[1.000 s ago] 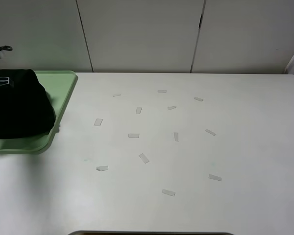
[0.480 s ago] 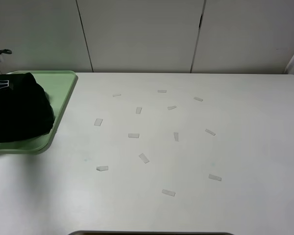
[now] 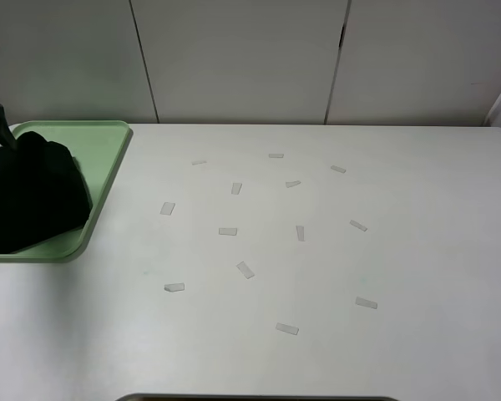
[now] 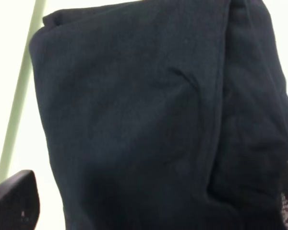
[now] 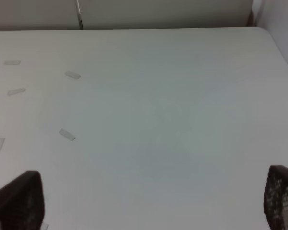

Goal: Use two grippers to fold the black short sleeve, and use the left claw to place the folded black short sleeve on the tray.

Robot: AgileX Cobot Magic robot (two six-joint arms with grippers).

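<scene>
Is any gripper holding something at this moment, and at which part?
Nothing is held. Both grippers are open; the black short sleeve lies folded on the tray.

You're looking at a broad white table point(image 3: 317, 276) under soft, even light. Small pale tape strips point(image 3: 245, 269) lie scattered across its middle. Behind the table's far edge stands a wall of plain white panels point(image 3: 242, 58), split by dark vertical seams point(image 3: 337, 63). A dark rim point(image 3: 259, 398) edges the table's near side.
</scene>
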